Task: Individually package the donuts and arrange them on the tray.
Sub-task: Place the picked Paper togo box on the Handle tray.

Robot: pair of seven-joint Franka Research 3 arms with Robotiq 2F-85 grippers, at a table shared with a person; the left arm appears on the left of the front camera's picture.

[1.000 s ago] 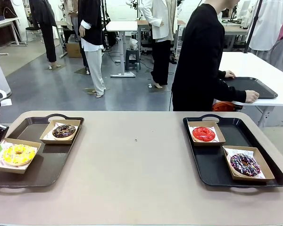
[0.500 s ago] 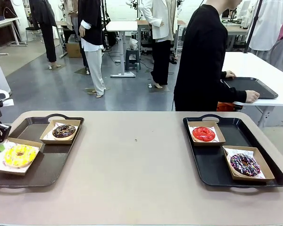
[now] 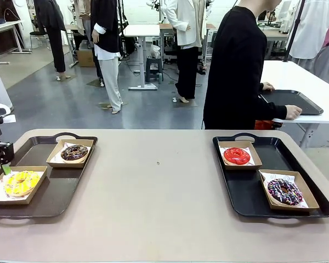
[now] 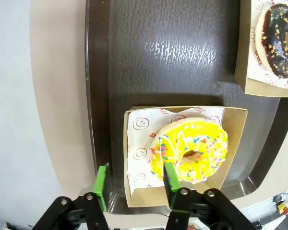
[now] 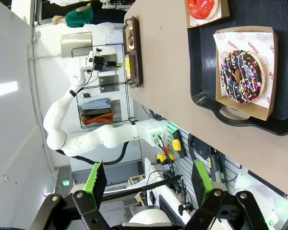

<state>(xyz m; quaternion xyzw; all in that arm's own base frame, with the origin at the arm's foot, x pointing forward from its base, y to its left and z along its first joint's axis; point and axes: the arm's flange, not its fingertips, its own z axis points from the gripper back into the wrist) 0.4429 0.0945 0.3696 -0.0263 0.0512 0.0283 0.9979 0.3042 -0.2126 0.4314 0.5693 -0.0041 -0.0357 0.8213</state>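
Two black trays on the table. Left tray (image 3: 55, 192): left gripper (image 4: 134, 184) jaws spread, over the left edge of the yellow donut (image 3: 21, 182) box, not pinching it; chocolate donut (image 3: 74, 153) boxed behind. Right tray (image 3: 247, 192): red donut (image 3: 237, 156) boxed at back, purple donut (image 3: 284, 192) boxed in front. Right gripper (image 5: 146, 184) jaws spread wide, well off the table. Person (image 3: 238, 66) beyond, turned to another table.
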